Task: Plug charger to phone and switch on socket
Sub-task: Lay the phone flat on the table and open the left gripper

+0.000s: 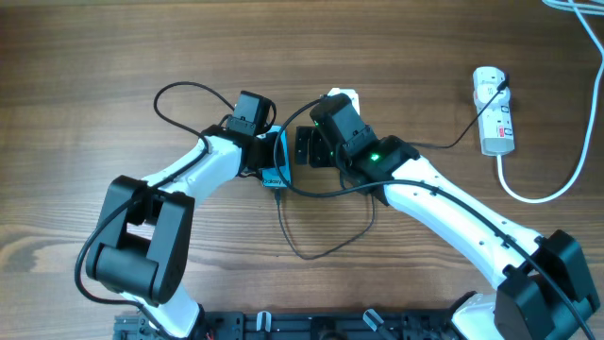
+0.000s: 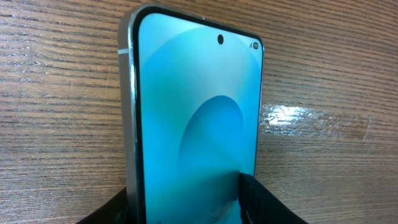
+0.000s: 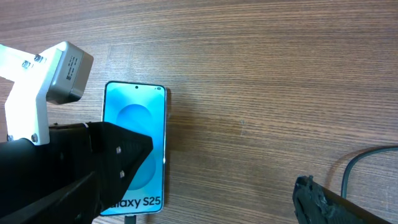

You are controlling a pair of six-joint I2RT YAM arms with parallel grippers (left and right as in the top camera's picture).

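Note:
The phone (image 1: 276,173) lies flat on the wooden table with its cyan screen up and its text end toward the front. My left gripper (image 1: 269,156) is over it. In the left wrist view the phone (image 2: 193,118) fills much of the picture, and a black finger reaches over its screen. The charger (image 1: 311,253), a thin black cable, loops in front of the phone, and its plug tip (image 3: 127,219) sits at the phone's (image 3: 140,118) bottom edge. My right gripper (image 1: 311,142) hovers just right of the phone, wide open and holding nothing. The socket (image 1: 494,111) lies at the far right.
A black plug (image 1: 500,83) sits in the socket's far end. A thicker white cable (image 1: 566,184) curves from the socket toward the right table edge. The black cable (image 3: 360,162) also passes near my right gripper's outer finger (image 3: 329,205).

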